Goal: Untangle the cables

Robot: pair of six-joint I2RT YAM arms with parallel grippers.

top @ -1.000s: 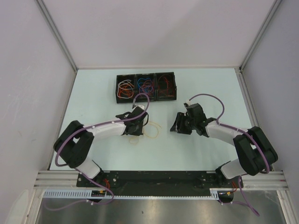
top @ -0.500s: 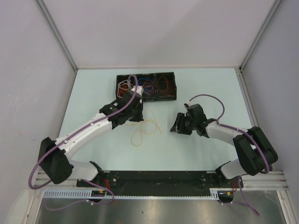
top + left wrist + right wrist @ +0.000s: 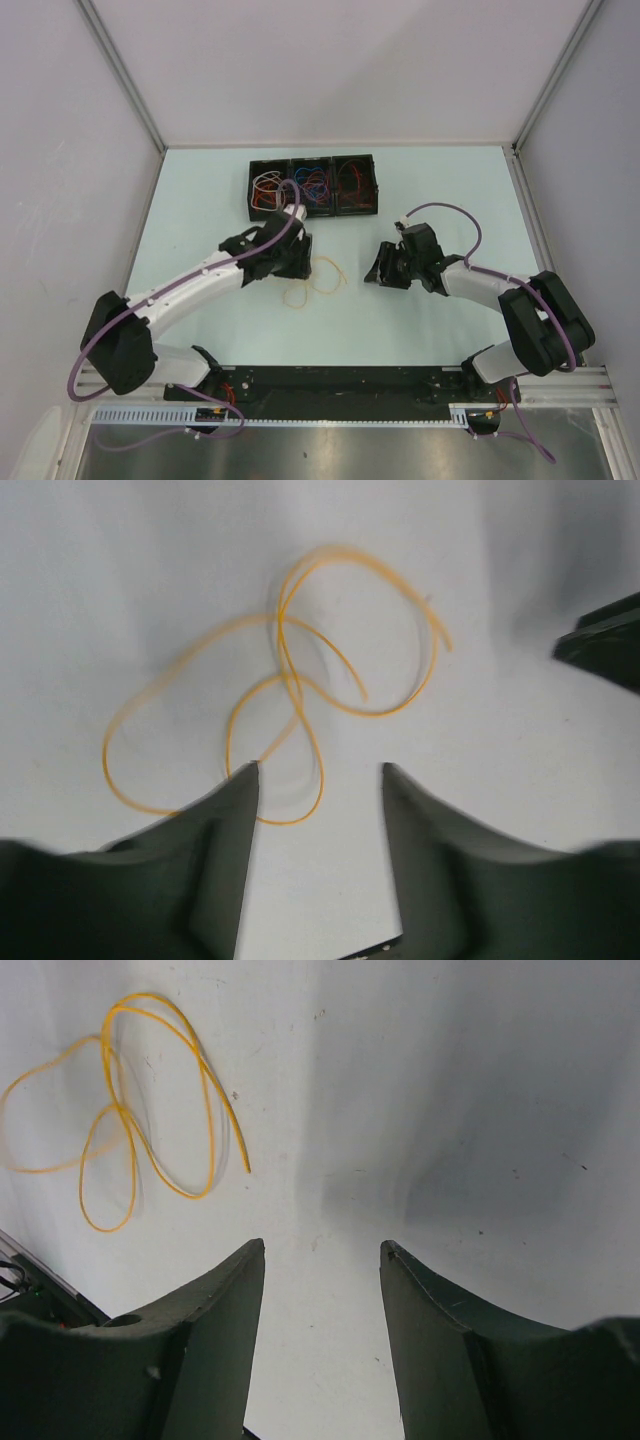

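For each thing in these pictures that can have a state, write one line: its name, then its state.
Left gripper: open, empty, over the yellow cable.
Right gripper: open, empty, over bare table.
Yellow cable: loose on the table, looped and crossing itself, held by nothing.
Tray: three compartments, each with cables in it.
Tray cables: coiled and mixed, red, blue and white among them.

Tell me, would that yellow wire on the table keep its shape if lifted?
Probably not: the orange-yellow cable lies in loose overlapping curls, so it would likely droop. Far thinner than the left gripper, it is probably light and could slip.
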